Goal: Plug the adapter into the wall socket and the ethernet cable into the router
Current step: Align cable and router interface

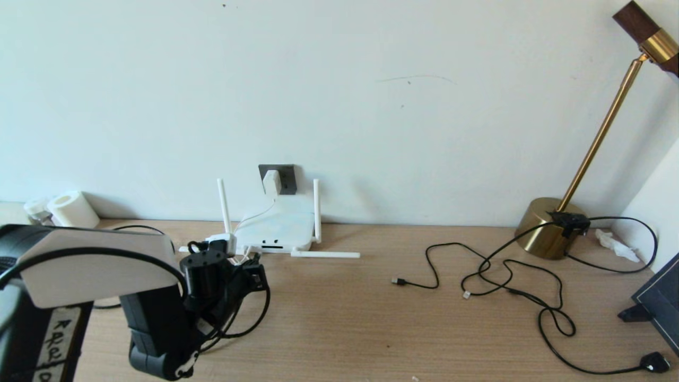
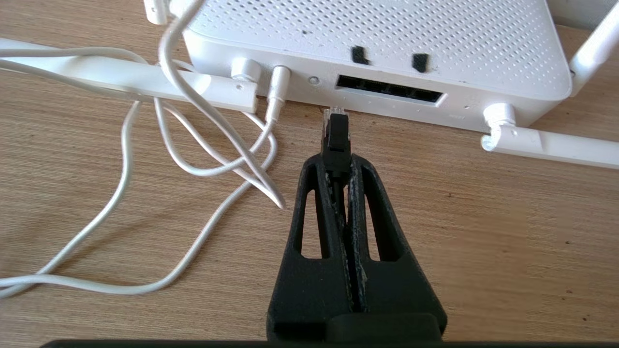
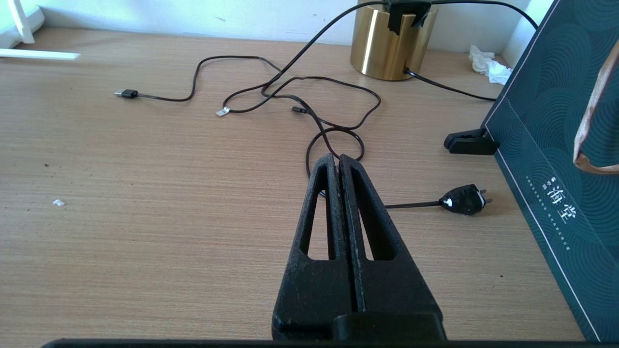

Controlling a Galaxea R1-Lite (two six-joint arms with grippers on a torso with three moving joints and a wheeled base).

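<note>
Just before router [image 2: 377,34] ports: left hand [image 2: 338,169] clenched on ethernet cable [image 2: 336,137]; right hand [image 3: 338,162] clenched, holding nothing.

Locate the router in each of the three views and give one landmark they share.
Head view: the router lies against the wall below the wall socket, left of centre.
Left wrist view: the router fills the top, port slots facing the camera.
Right wrist view: only its corner, top left.
Shared landmark: the flat-lying antenna.
</note>
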